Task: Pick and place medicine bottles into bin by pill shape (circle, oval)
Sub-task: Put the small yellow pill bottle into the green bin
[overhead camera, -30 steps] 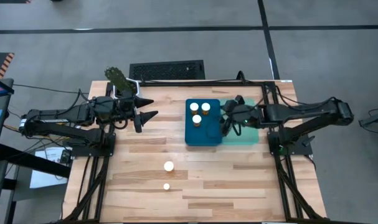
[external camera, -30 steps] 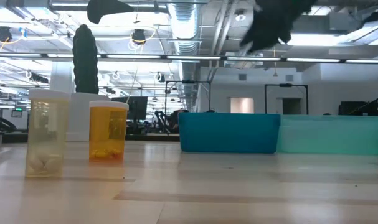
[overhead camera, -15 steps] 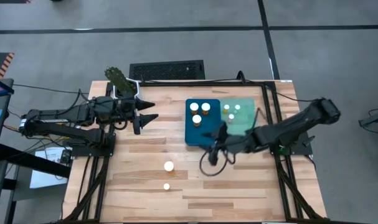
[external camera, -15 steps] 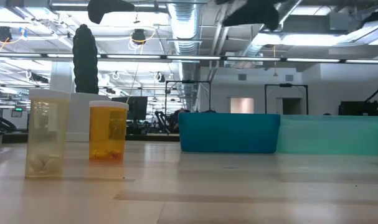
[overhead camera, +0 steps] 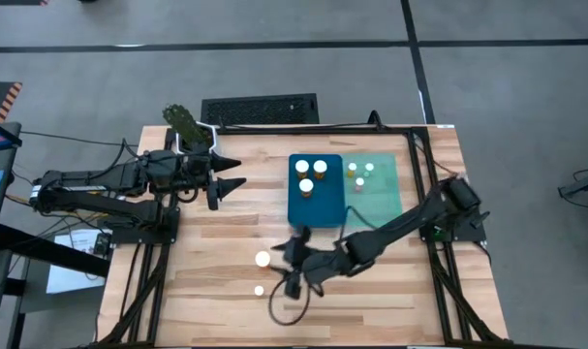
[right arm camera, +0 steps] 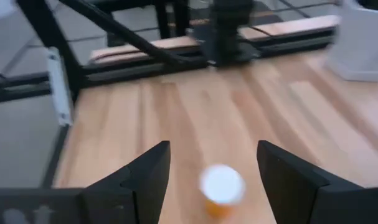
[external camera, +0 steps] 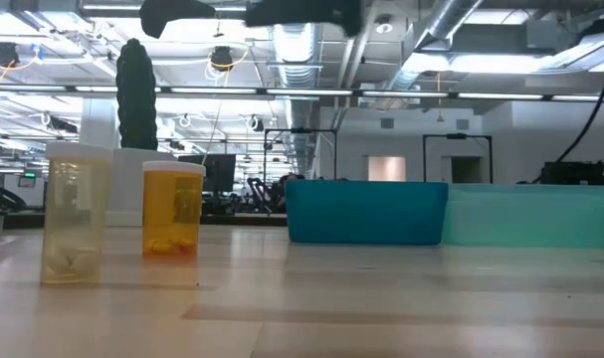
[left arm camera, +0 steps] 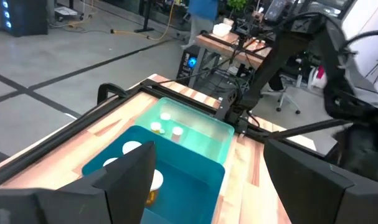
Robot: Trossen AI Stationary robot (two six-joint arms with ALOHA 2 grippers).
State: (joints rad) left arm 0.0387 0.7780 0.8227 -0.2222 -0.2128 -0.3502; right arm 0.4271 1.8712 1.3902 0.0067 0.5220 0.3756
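right gripper (overhead camera: 290, 274) spread, empty | two medicine bottles (overhead camera: 263, 259) on table just beside it | blue bin (overhead camera: 315, 207): three bottles | teal bin (overhead camera: 376, 199): apparently three | labels unreadable | left gripper (overhead camera: 237, 182) spread

Amber bottle (external camera: 172, 211), white caps; blue bin (overhead camera: 316, 208), teal bin (overhead camera: 379, 199).

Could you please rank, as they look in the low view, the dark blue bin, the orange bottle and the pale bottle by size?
1. Dark blue bin, clearly largest.
2. Pale bottle and orange bottle: the pale one looks slightly bigger, but it may only stand nearer the camera, so unsure.
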